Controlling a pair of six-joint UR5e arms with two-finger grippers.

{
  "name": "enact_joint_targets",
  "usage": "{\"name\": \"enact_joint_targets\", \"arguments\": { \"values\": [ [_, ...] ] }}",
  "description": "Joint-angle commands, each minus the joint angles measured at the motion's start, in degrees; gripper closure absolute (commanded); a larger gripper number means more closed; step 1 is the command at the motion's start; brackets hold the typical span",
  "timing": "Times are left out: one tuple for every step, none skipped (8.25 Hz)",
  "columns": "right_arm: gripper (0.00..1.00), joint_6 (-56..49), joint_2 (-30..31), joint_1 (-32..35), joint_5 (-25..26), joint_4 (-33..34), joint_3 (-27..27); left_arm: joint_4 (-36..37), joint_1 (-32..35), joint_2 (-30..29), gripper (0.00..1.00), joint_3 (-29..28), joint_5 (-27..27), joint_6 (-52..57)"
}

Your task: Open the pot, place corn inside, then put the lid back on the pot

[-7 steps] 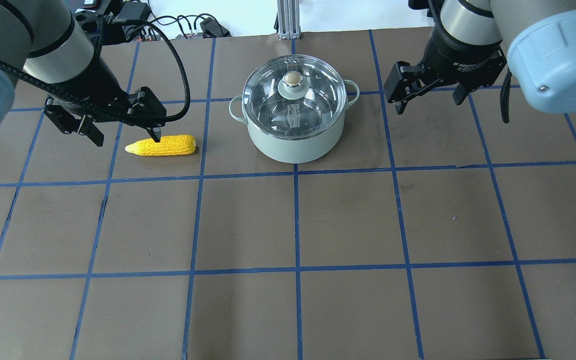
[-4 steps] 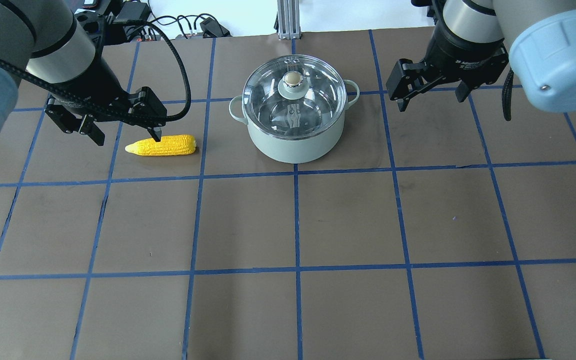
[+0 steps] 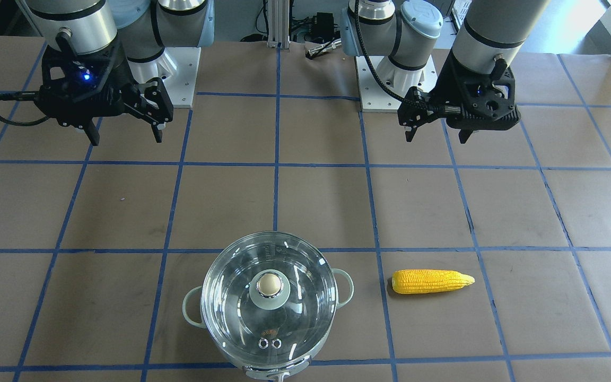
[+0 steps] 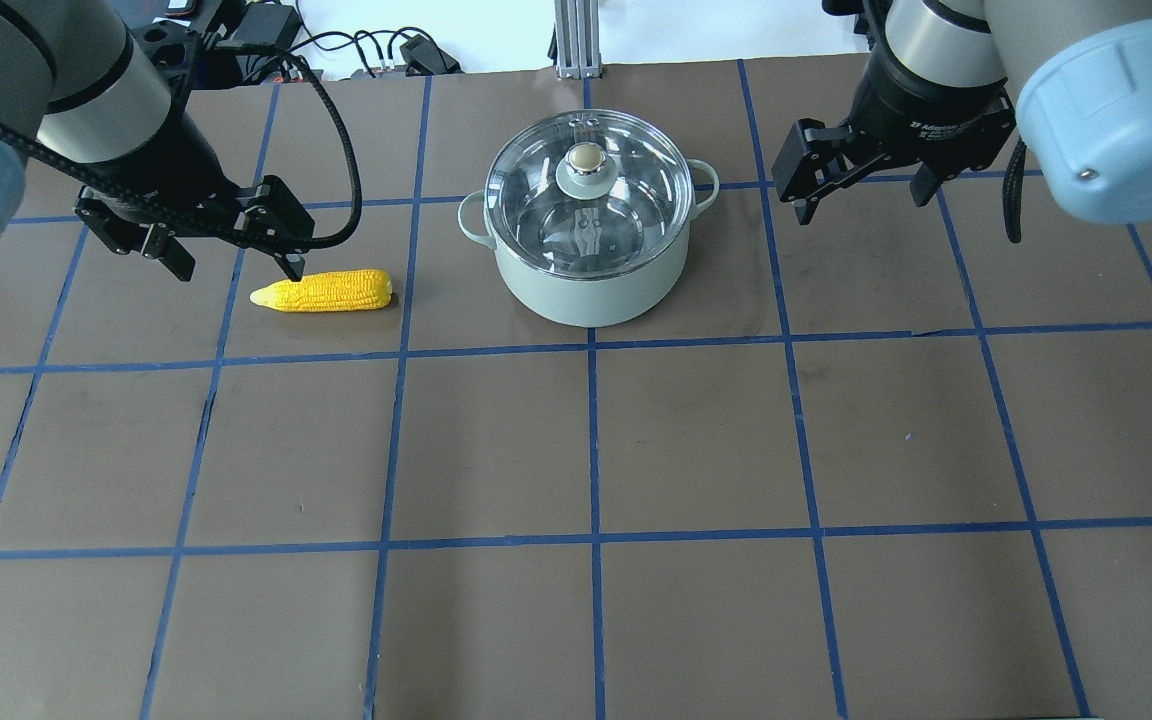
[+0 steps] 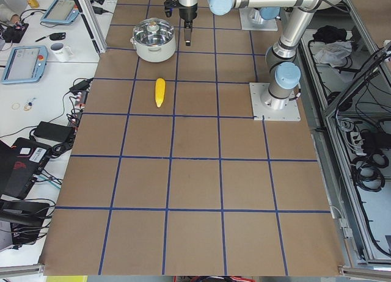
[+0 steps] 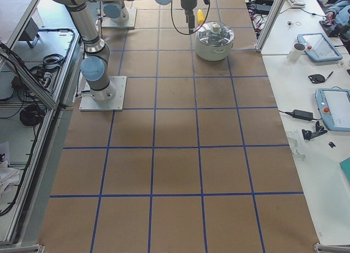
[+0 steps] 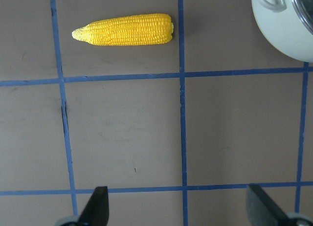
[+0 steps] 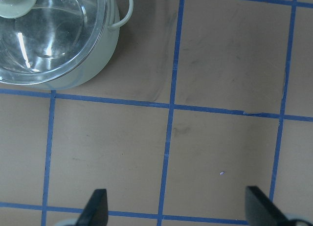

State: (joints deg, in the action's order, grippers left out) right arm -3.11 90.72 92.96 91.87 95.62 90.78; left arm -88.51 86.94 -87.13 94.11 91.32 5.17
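One round pale mint-green pot (image 4: 591,285) with two small loop side handles stands on the brown paper-covered table (image 4: 696,430) taped in a blue grid. One clear glass dome lid (image 4: 536,200) sits closed on the pot, bearing one cream knob (image 4: 586,156) and two small metal vent rings (image 3: 269,344). One bright yellow toy corn cob (image 4: 324,291) lies flat on the pot's left side, apart from it, with its blunt end toward the pot and its pointed tip away.

There are two grippers. The left gripper (image 4: 236,268) hangs above the table left of the pot with its fingers spread wide and empty. In the left wrist view the corn lies ahead of the fingertips, not between them. The right gripper (image 4: 861,202) hovers right of the pot, clear of it, also wide apart and holding nothing.
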Motion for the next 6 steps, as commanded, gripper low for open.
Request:
{"name": "enact_joint_targets", "arguments": {
  "values": [
    [0.0, -0.1, -1.2, -0.2, 0.7, -0.3, -0.4, 3.7, -4.8, -1.2, 0.0, -0.3, -0.3, 16.0],
    [0.0, -0.1, -1.2, -0.2, 0.5, 0.0, -0.4, 3.8, -6.5, -1.7, 0.0, -0.4, 0.3, 20.7],
    [0.0, -0.1, -1.2, -0.2, 0.3, 0.3, -0.4, 5.0, -7.7, -2.8, 0.0, -0.4, 0.1, 28.2],
    [0.0, -0.2, -1.3, -0.2, -0.3, 0.4, -0.4, 5.9, -8.0, -4.8, 0.0, -0.3, -0.2, 35.6],
    [0.0, -1.3, -1.8, -0.1, -0.1, 2.2, -0.5, 11.4, -8.0, -7.2, 0.0, 0.1, -0.4, 40.6],
    [0.0, -2.2, -3.1, 0.0, 0.2, 3.5, -1.0, 14.7, -8.0, -9.4, 0.0, 0.2, -0.4, 47.2]
  ]
}}
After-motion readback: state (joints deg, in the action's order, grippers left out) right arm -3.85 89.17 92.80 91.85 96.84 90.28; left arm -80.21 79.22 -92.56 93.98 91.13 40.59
